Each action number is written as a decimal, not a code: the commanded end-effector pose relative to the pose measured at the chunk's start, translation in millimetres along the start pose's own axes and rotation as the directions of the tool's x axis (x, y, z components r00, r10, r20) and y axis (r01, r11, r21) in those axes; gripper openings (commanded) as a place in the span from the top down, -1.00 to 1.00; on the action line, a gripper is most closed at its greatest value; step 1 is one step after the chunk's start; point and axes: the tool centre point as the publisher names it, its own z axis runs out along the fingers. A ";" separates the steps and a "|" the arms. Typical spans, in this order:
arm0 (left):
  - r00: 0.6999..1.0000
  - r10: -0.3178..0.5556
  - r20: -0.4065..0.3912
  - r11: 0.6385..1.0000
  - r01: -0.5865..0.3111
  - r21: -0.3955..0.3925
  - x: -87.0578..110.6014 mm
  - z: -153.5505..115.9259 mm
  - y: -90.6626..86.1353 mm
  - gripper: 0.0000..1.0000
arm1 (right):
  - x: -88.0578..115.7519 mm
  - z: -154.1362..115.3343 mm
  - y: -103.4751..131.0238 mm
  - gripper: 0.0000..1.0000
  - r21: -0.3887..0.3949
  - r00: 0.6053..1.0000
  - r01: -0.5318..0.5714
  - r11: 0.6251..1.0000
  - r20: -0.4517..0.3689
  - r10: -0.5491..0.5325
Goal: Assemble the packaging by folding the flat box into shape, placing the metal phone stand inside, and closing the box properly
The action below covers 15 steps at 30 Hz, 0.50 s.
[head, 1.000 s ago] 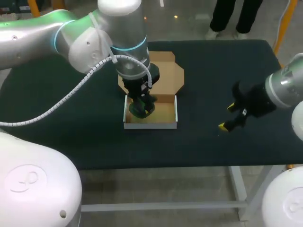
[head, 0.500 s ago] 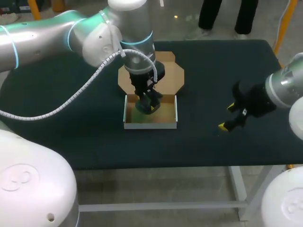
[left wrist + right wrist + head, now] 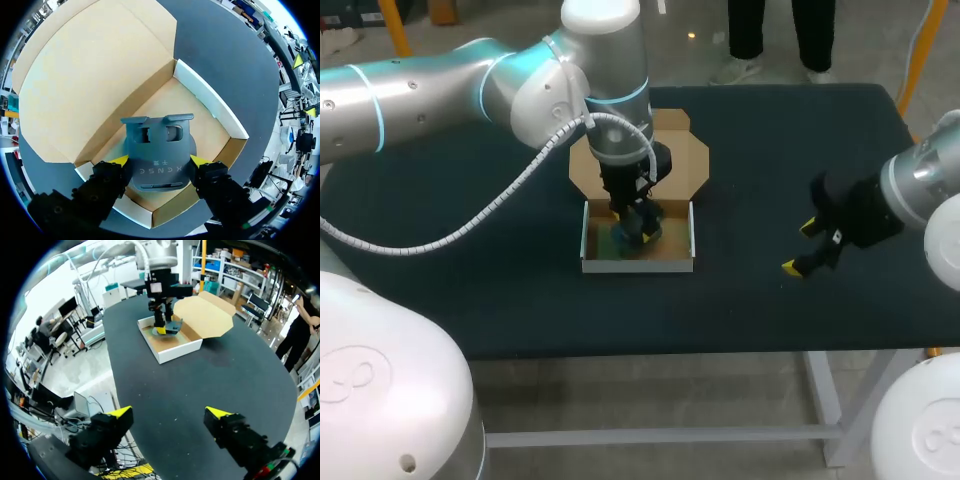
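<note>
- The box [image 3: 638,262] sits near the middle of the dark tabletop [image 3: 470,260], folded into an open tray with white outer walls and a plain brown inside.
- Its brown lid [image 3: 685,165] is open, spread out behind the tray and joined to the rear wall. The lid's outer corners are cut at an angle.
- The phone stand [image 3: 157,155] is a dark grey metal plate with rounded lower corners. It has two short lips at its far edge, two cut-out openings just below them, and a line of pale print lower down.
- The phone stand is inside the tray, above the brown floor. The pictures do not show whether it touches the floor.
- The left arm [image 3: 470,85] reaches down into the tray. The left jaws grip the phone stand, with a yellow fingertip [image 3: 120,160] pressed against each side edge.
- The right arm [image 3: 920,185] is well to the right of the box. The right jaws stand wide apart over bare tabletop, with nothing between the yellow fingertips [image 3: 120,412].
</note>
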 end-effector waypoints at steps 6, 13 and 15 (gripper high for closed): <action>1.000 -0.030 0.006 1.000 0.030 -0.002 -4.3 10.9 -6.5 -0.53 | -0.6 -1.9 -1.1 -1.00 -0.005 1.000 0.002 1.000 -0.006 -0.002; 0.999 -0.051 0.010 0.999 0.051 0.009 -7.3 9.5 -5.4 -1.00 | -0.6 -1.9 -1.1 -1.00 -0.005 1.000 0.002 1.000 -0.006 -0.002; 0.998 -0.063 0.009 0.998 0.063 0.014 -7.9 6.2 -4.4 -1.00 | -0.6 -1.9 -1.1 -1.00 -0.005 1.000 0.002 1.000 -0.006 -0.002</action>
